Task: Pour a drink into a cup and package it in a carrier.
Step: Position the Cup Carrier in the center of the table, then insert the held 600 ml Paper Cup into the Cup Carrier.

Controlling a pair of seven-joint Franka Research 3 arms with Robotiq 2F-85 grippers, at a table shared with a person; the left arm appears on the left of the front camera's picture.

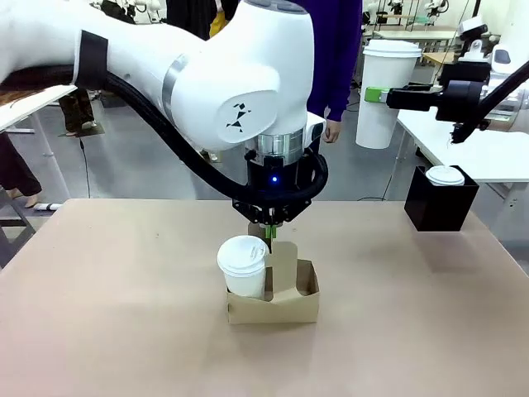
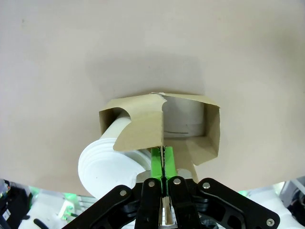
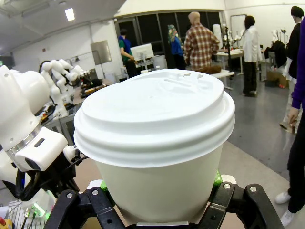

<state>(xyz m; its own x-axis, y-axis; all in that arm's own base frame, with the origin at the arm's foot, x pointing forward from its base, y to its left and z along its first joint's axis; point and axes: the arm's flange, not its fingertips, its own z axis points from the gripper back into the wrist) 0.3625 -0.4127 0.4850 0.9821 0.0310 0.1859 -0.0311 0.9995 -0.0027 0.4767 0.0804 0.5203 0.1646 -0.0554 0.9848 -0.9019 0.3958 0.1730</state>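
A: Left gripper (image 2: pixel 163 164)?
B: Clamped on the upright handle (image 1: pixel 283 263) of the carrier (image 1: pixel 291 308); 1 lidded white cup (image 1: pixel 244 263) is seated in the slot on the robot's left.
A: Right gripper (image 3: pixel 159 193)?
B: Closed around 1 tall cup (image 3: pixel 157 143), held raised, far right.

From my console I count three lidded white cups: the first cup (image 1: pixel 245 266) just beside my left fingers (image 2: pixel 156 162), the second cup (image 1: pixel 388 83) between my right fingers (image 3: pixel 224 195), and the third cup (image 1: pixel 445 176) well apart from both pairs. One cardboard carrier (image 1: pixel 285 308), its handle between the left fingers. One black box (image 1: pixel 438 208). Two grippers: left gripper (image 1: pixel 270 236) and right gripper (image 1: pixel 382 96). One table (image 1: pixel 124 314). One person in purple (image 1: pixel 335 58).
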